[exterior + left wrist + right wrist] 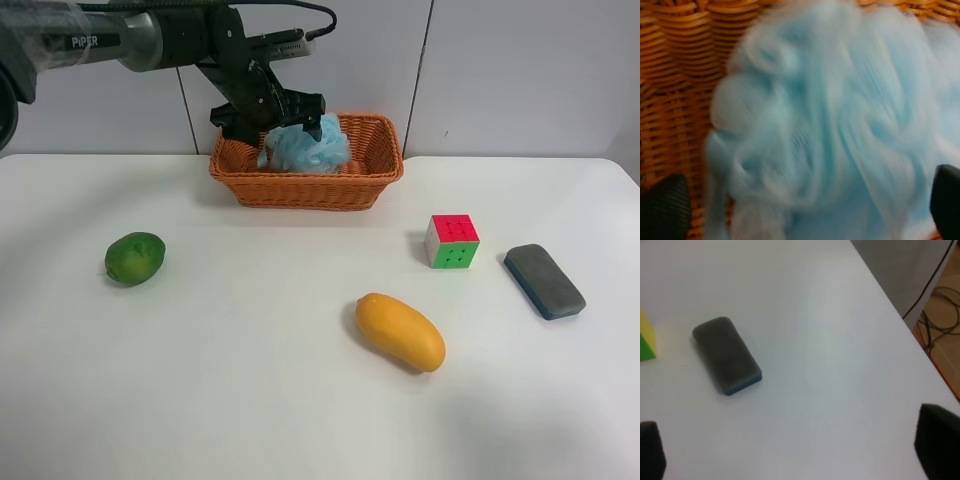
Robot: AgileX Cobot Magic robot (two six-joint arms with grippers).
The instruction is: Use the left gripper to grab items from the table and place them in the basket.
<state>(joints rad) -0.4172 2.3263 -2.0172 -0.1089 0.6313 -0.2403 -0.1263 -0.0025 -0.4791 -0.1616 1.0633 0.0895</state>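
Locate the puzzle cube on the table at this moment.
In the exterior high view the puzzle cube stands on the white table, right of centre, just left of the grey block and beyond the mango.

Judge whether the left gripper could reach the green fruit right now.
Probably yes: the green fruit lies in the open, though the left gripper hangs over the basket, pouf between its fingers.

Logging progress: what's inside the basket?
Only the light-blue bath pouf, with the left end effector above it. The pouf and front wall hide the basket floor, so anything beneath can't be seen.
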